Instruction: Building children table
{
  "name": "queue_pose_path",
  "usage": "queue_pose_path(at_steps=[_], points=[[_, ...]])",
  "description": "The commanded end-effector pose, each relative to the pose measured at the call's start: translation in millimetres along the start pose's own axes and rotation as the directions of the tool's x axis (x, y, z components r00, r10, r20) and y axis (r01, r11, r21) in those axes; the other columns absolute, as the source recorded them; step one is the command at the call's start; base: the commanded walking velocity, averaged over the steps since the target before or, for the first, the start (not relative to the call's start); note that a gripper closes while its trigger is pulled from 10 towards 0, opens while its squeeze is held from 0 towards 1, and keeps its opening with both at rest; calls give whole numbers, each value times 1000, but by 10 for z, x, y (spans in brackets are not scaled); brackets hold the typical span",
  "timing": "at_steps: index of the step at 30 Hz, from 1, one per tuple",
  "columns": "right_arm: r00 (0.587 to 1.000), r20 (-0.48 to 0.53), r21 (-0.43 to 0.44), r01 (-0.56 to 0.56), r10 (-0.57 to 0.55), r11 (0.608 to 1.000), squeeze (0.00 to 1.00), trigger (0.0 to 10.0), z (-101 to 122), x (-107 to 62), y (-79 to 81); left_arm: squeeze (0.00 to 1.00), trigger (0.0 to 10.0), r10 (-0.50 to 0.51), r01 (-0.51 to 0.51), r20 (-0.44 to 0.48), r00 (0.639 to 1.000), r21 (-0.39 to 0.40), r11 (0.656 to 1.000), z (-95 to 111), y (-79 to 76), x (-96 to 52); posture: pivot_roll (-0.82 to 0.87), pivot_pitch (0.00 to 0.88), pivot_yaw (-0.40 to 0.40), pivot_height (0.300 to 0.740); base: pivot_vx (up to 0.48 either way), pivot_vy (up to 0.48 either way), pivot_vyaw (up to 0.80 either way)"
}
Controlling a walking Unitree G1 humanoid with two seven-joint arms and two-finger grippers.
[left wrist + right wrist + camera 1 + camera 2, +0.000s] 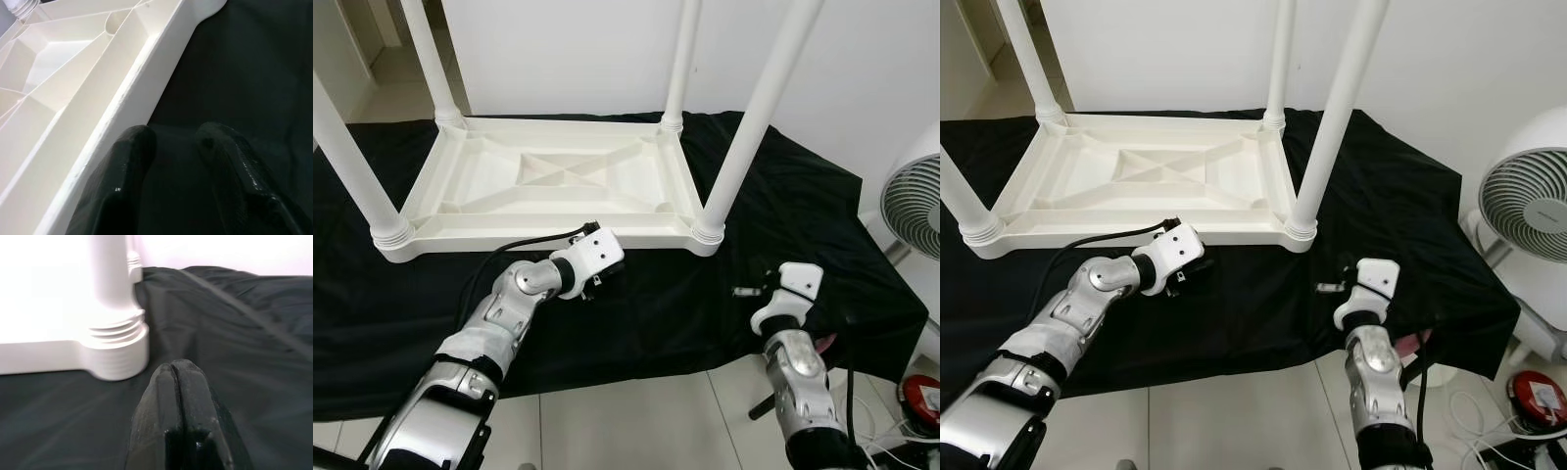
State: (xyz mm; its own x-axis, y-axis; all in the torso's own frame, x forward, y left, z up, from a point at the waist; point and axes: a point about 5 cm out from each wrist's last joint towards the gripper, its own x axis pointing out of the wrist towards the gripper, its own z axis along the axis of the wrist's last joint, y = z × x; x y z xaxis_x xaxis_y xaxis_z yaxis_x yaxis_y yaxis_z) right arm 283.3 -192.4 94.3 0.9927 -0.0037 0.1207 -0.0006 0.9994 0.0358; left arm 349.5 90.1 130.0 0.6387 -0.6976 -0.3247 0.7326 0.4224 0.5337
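Note:
A white plastic children's table (538, 238) lies upside down on a black cloth (685, 304). Its four white legs stand up from the corners, the front right leg (756, 117) nearest my right arm. My left gripper (176, 137) hovers low over the cloth just in front of the tabletop's front edge (132, 93). It is open, with nothing between its fingers. My right gripper (176, 369) is shut on nothing. It sits over the cloth in front of the front right leg's threaded base (117, 350), a short way off it.
A white fan (913, 201) stands on the floor at the right, past the cloth's edge. A red object (924, 399) and cables lie on the tiles at lower right. A white wall rises behind the table.

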Motion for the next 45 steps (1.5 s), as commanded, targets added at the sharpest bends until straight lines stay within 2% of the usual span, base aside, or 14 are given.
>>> queue_pose_path(at_steps=[1, 7, 9, 11, 14, 28, 33, 45], points=[[1000, -11, 4, -20, 20, 1000, 0, 10000, -25, -52, 59, 0, 10000, 237, -236, -17, 971, 36, 971, -34, 156, -16, -151, 0, 28, 740, 0, 0, 0], [999, -9, 32, -37, 37, 999, 0, 10000, -24, -129, 157, 0, 10000, 266, -265, -16, 964, 29, 964, -22, 317, -44, -166, 0, 51, 740, 0, 0, 0], [999, -10, 41, -42, 43, 998, 0, 10000, -26, -154, 194, 0, 10000, 300, -300, 2, 954, 10, 954, 34, 435, -65, -175, 0, 62, 740, 0, 0, 0], [999, -10, 41, -42, 43, 998, 0, 10000, -26, -154, 194, 0, 10000, 300, -300, 2, 954, 10, 954, 34, 435, -65, -175, 0, 62, 740, 0, 0, 0], [998, -10, 48, -55, 56, 997, 0, 10000, 1, -175, 241, 0, 10000, 325, -325, 5, 946, 12, 946, 52, 526, -70, -179, 0, 65, 740, 0, 0, 0], [997, 3, 45, -77, 77, 996, 0, 10000, 123, -235, 290, 0, 10000, 313, -311, -55, 948, 39, 950, -55, 545, -61, -211, 0, 69, 740, 0, 0, 0], [997, 7, 50, -82, 81, 995, 0, 10000, 180, -298, 318, 0, 10000, 337, -334, -76, 938, 51, 941, -50, 616, -66, -226, 0, 75, 740, 0, 0, 0], [997, -8, 47, -74, 74, 996, 0, 10000, 205, -343, 315, 0, 10000, 339, -332, -106, 935, 74, 940, -84, 671, -94, -231, 0, 79, 740, 0, 0, 0]])
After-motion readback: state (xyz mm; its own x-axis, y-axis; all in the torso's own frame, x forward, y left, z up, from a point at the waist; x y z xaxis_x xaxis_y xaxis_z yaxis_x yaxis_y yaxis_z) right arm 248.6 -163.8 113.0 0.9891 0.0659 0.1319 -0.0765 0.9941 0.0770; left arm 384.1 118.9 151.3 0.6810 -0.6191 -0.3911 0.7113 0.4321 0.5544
